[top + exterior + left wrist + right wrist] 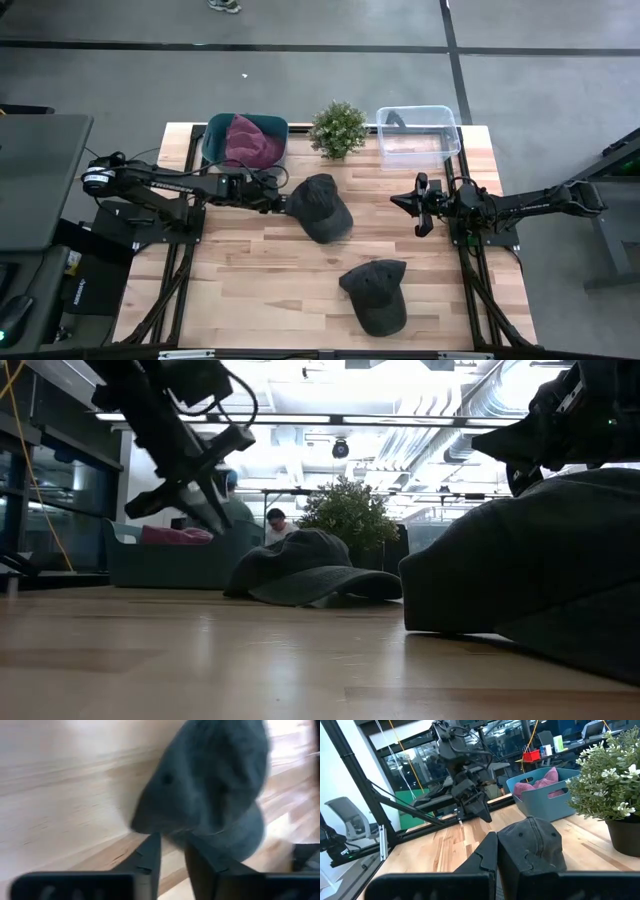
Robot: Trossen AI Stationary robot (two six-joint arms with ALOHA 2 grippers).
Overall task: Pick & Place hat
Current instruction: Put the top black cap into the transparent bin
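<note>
A dark grey cap (320, 207) lies crown up on the middle of the wooden table, also seen in the low view (305, 565). My left gripper (284, 198) hovers just off the cap's left edge, above the table (213, 520). It is open by a narrow gap (172, 852) and points at the cap (210, 780). A second dark cap (375, 295) rests near the table's near edge. My right gripper (405, 203) waits shut (497, 852) to the right of the first cap (530, 845).
A teal bin (215, 150) holding a maroon hat (250, 140) stands at the far edge behind the left gripper. A potted plant (338, 128) and a clear plastic container (418, 133) stand beside it. Bare wood (250, 270) lies between the two caps and the left edge.
</note>
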